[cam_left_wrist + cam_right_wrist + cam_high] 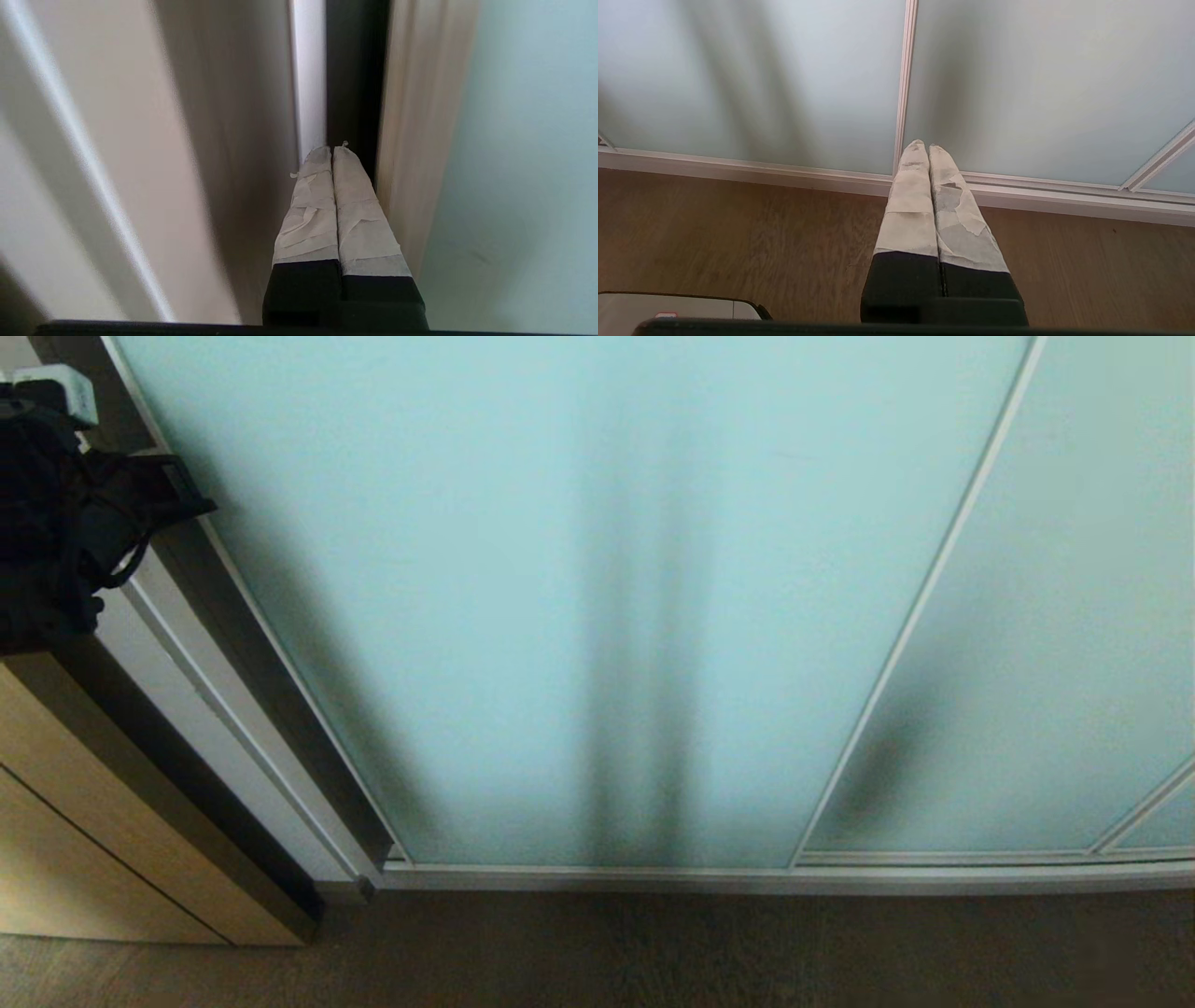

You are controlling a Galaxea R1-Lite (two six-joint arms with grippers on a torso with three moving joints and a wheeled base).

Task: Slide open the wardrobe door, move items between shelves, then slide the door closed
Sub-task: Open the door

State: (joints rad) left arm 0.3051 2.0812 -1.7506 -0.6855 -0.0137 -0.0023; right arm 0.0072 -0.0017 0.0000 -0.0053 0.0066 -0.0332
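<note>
The sliding wardrobe door (560,597), frosted pale aqua glass in a slim silver frame, fills most of the head view, and its left edge stands against the dark wardrobe side. My left arm (56,513), black with cables, reaches to that edge at the upper left. In the left wrist view my left gripper (332,148) is shut and empty. Its taped tips point into the dark gap beside the door's pale frame edge (420,140), with the glass (528,163) beyond. My right gripper (923,143) hangs shut over the floor. The items and shelves are hidden.
A tan wood-grain cabinet (84,821) stands left of the wardrobe. A second frosted panel (1074,663) lies to the right. The silver bottom rail (747,877) runs along the brown wood floor (653,952). A pale part of my base (668,308) shows low down.
</note>
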